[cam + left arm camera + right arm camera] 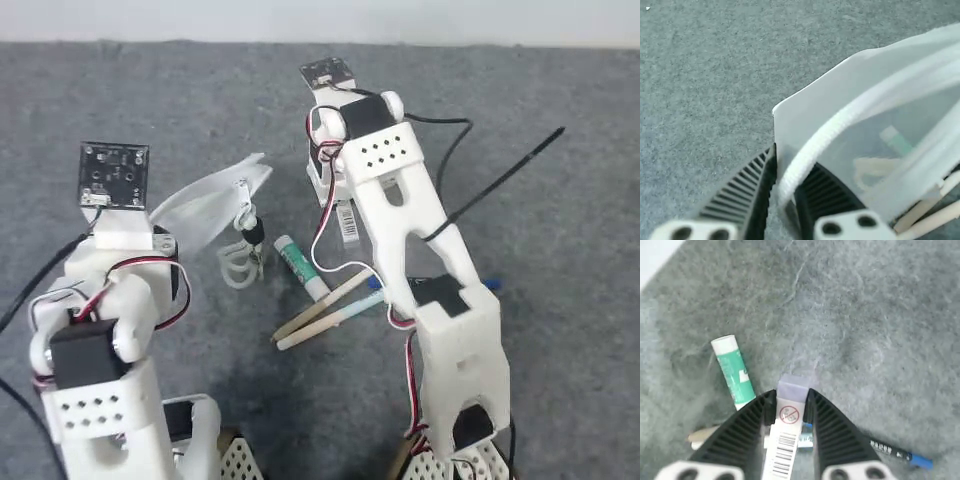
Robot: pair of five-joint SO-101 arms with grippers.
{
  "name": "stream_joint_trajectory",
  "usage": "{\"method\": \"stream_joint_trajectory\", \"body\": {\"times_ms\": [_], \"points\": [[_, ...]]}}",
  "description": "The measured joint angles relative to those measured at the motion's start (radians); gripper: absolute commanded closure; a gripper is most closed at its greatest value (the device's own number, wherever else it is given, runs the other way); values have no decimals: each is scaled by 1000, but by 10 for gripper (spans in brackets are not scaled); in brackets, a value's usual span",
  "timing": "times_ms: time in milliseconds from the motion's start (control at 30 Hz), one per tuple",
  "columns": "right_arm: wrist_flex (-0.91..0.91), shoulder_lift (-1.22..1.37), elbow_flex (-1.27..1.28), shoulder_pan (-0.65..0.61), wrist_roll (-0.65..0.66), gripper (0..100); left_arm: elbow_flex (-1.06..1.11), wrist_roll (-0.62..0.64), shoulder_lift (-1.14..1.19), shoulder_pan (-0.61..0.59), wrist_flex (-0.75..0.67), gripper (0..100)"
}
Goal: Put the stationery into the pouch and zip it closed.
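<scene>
My left gripper (785, 167) is shut on the edge of the translucent white pouch (865, 115), holding it off the grey mat; the pouch (208, 205) fans out to the right of the left arm. Its zipper pull with a white cord (243, 255) hangs below. My right gripper (790, 396) is shut on a small white barcoded tube (788, 426), also seen at the right arm's tip as the tube (348, 222). A green-and-white glue stick (299, 266) (733, 370), two wooden pencils (322, 312) and a blue-ended pen (896, 454) lie on the mat.
A grey carpet-like mat (560, 250) covers the table. A thin black strip (510, 180) sticks out to the right from the right arm. Both arm bases stand at the near edge. A pale wall strip runs along the far edge.
</scene>
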Motion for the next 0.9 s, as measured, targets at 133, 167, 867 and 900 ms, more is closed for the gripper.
{"method": "stream_joint_trajectory", "body": {"times_ms": [133, 167, 867, 900], "points": [[2, -103, 100, -29, 0, 992, 0, 0, 0, 8, 0, 988], [2, -132, 127, -48, 0, 992, 0, 0, 0, 20, 0, 988], [-2, -783, 428, -74, 0, 992, 38, 6, 0, 72, -9, 988], [-6, -795, 428, -74, 0, 992, 38, 6, 0, 72, -9, 988]]}}
